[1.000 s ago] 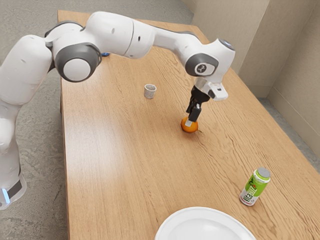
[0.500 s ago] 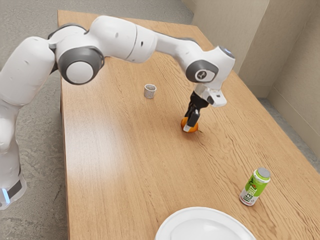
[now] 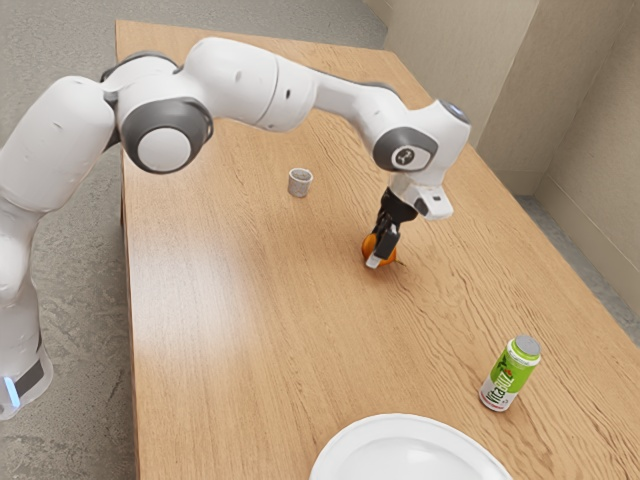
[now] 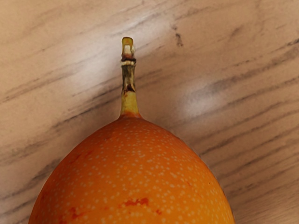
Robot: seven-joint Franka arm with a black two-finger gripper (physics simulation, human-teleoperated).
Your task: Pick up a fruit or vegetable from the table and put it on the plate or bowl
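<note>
Change: over the last second my arm has dropped, bringing the gripper [image 3: 380, 252] from above the orange fruit [image 3: 368, 244] down around it; the fruit lies on the same spot of the table.
Gripper: low over the wooden table [image 3: 250, 330], with the fruit right at its tip. I cannot tell whether it is clamped on the fruit or merely straddling it.
Orange fruit: on the table near its middle, part of it covered by the gripper in the exterior view. In the wrist view the fruit [image 4: 131, 182] sits just under my hand, its skin dotted with pale speckles.
Stem [image 4: 127, 79]: thin and brownish, pointing away from the hand over the wood grain.
Small grey cup [image 3: 300, 182]: upright, at about 10 o'clock from the fruit, well apart.
Green-and-white drink bottle [image 3: 510, 373]: upright, between 4 and 5 o'clock from the fruit, near the table's edge.
White plate [image 3: 400, 445]: at 6 o'clock from the fruit, at the near edge, well apart.
</note>
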